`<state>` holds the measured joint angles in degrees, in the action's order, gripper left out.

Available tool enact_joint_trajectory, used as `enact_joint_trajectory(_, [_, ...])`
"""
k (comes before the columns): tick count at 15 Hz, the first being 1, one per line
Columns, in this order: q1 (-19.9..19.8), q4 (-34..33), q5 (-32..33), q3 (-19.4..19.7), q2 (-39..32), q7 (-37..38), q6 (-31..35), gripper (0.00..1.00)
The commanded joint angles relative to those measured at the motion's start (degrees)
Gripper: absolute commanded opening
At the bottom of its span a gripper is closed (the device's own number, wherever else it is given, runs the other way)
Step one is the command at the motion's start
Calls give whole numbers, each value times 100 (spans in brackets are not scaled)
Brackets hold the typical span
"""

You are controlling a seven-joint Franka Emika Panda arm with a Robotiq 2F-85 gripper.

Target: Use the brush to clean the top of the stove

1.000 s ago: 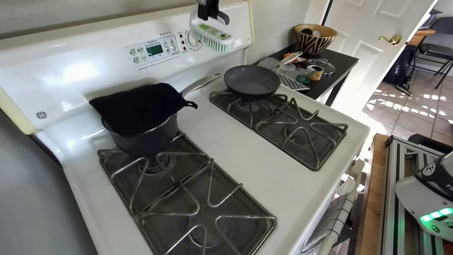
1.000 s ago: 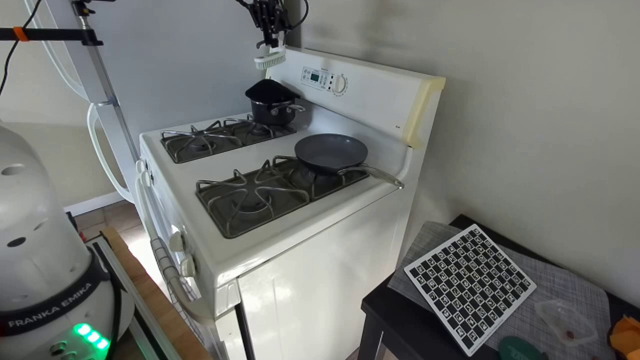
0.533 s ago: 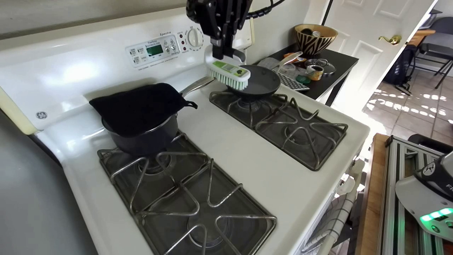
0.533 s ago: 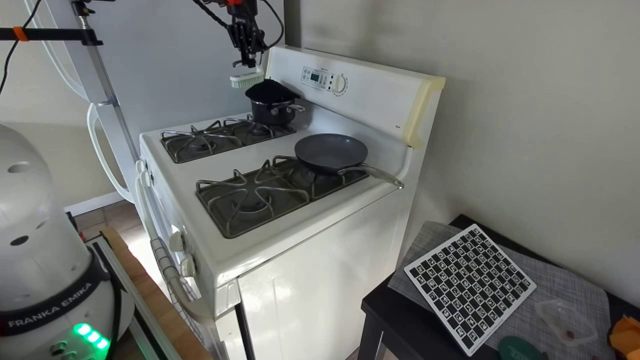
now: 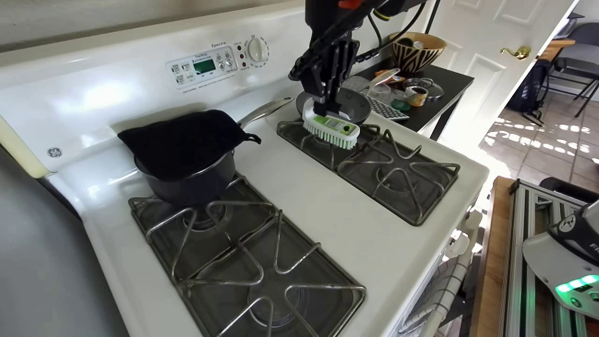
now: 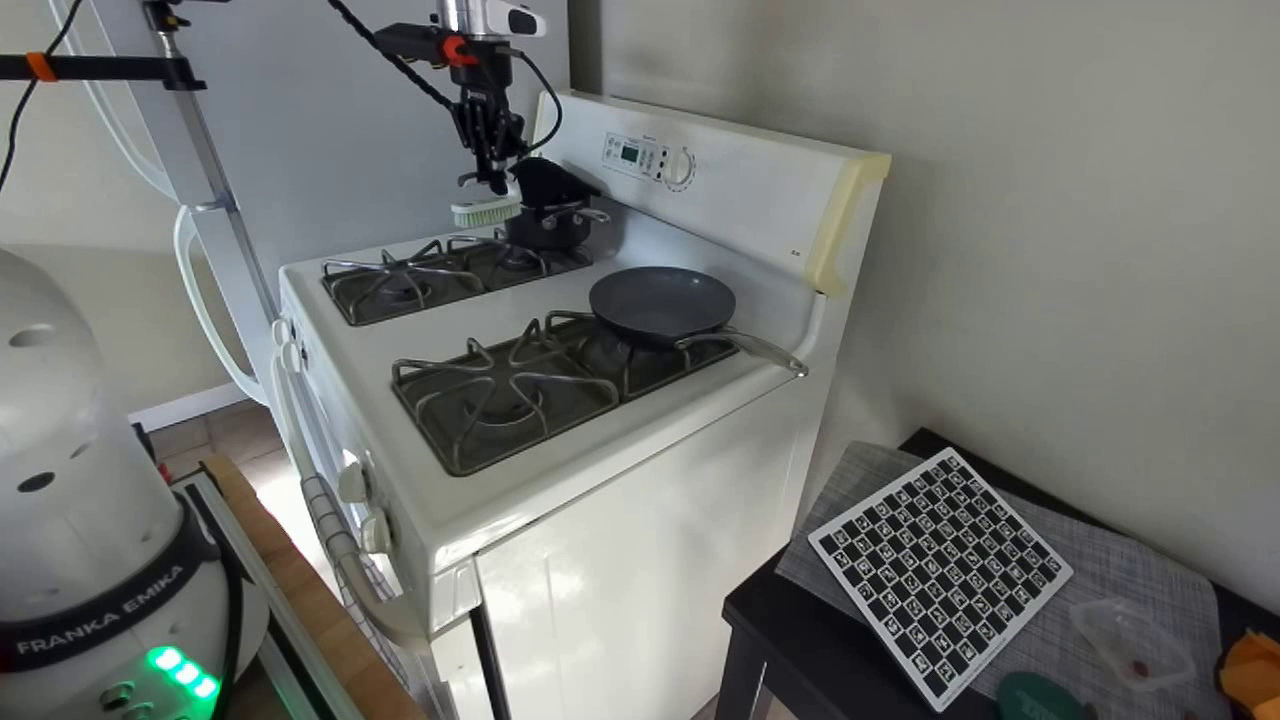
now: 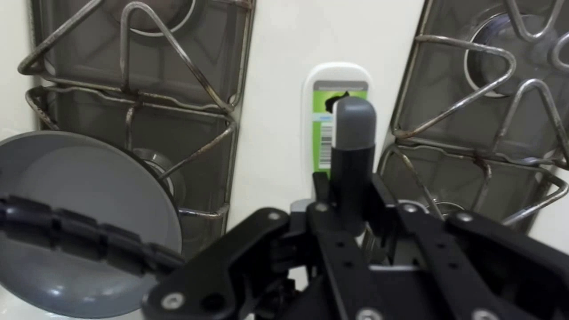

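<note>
The black jointed gripper [image 5: 327,110] pinches the oblong, light-green-and-white plastic scrub brush [image 5: 333,129] from above, its bristles [image 5: 330,136] down, aloft over the white, metal-grated gas stove [image 5: 299,206], presumably so they touch first.

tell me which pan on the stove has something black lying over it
The deep saucepan: a black cover lies over its top, while the shallow skillet is uncovered, its grey inside showing.

The stove [image 5: 323,201] gleams, smooth and glossy, under grates [image 5: 323,286] of worn metal. The brush [image 5: 331,128] looks like plastic; the skillet [image 6: 660,300] is mostly matt, its handle [image 6: 765,350] shiny metal. That towel [image 5: 447,285] is cloth.
</note>
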<state>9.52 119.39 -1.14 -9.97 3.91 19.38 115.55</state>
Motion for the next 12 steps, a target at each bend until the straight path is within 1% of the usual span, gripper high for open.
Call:
enact_joint_trajectory(1, [-18,-1,-1,-10,0,-1,-17,15])
enact_joint_trajectory(3, [-18,5,-4,-11,19,-1,-17,15])
enact_joint_trajectory(4, [-29,22,2,-4,-39,14,5,4])
enact_joint_trajectory(9, [-13,370,38,1,-392,13,379,4])
enact_joint_trajectory(12, [4,512,122,20,-607,64,798,4])
